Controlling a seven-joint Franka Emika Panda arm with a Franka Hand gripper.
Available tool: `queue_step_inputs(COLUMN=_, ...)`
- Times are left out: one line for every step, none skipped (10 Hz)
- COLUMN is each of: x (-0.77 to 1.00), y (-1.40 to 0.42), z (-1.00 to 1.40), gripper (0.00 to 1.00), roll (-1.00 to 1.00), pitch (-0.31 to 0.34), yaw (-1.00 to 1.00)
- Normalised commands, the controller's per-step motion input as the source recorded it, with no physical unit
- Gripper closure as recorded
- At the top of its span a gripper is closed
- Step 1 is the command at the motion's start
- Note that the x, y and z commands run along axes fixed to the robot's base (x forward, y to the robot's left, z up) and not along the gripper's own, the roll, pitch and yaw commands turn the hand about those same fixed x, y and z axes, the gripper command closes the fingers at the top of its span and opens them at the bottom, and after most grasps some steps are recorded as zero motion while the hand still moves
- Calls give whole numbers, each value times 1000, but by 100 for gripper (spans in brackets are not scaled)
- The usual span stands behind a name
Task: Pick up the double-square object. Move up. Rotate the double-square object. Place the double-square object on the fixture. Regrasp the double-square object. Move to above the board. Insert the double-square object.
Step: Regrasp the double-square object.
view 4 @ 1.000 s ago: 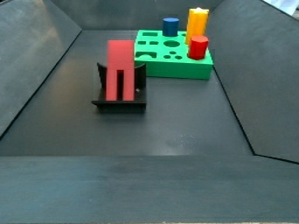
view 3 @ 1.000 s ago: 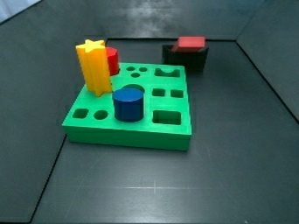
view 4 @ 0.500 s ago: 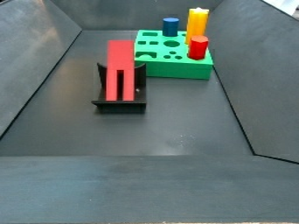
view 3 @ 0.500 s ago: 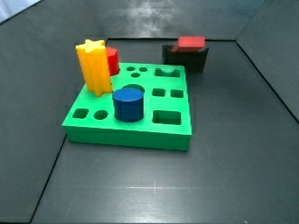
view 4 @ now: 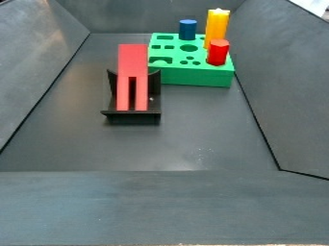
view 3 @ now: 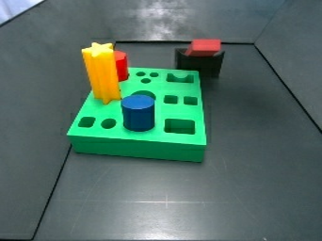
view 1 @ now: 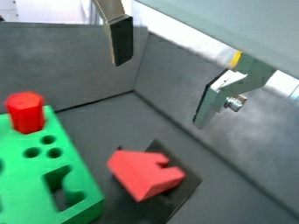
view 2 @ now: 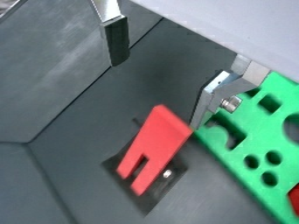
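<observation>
Gripper [view 2: 163, 74] wide open, holding nothing, high above the fixture [view 4: 131, 108]. Double-square object [view 2: 155, 147] lying on the fixture, straight below the gap between the fingers [view 2: 117, 39], beside the board [view 4: 193, 62]. Long side pointing toward the board, prongs away. Next: straight down to grab.

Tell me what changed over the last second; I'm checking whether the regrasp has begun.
Nothing visibly changed in the side views. The double-square object lies on the fixture as before, beside the board with its pegs in place. In the wrist views the gripper hangs open above the object, holding nothing.
</observation>
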Motion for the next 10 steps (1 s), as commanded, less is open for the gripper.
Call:
queue_step_inputs(x=53, y=-27, z=-2, gripper=0, roll=1000, pitch=54, yaw=40)
queue_step_inputs(x=72, y=-33, z=-4, gripper=0, roll=1000, pitch=76, yaw=48)
queue_step_inputs(x=84, y=-39, z=-2, gripper=0, roll=1000, pitch=97, yaw=55)
queue_step_inputs(x=89, y=-40, z=-2, gripper=0, roll=1000, pitch=119, yaw=68)
queue_step_inputs(x=89, y=-42, z=-2, gripper=0, roll=1000, pitch=144, yaw=87)
queue_step_inputs(x=94, y=-44, z=-8, gripper=0, roll=1000, pitch=180, yaw=125)
queue_step_inputs(x=97, y=-47, z=-5, gripper=0, roll=872, pitch=189, yaw=151)
queue_step_inputs(x=101, y=-48, z=-10, gripper=0, roll=741, pitch=181, yaw=164)
queue_step_inputs(x=102, y=-52, z=-10, gripper=0, roll=418, pitch=146, yaw=194)
queue_step_inputs(x=97, y=-43, z=1, gripper=0, roll=257, pitch=118, yaw=209)
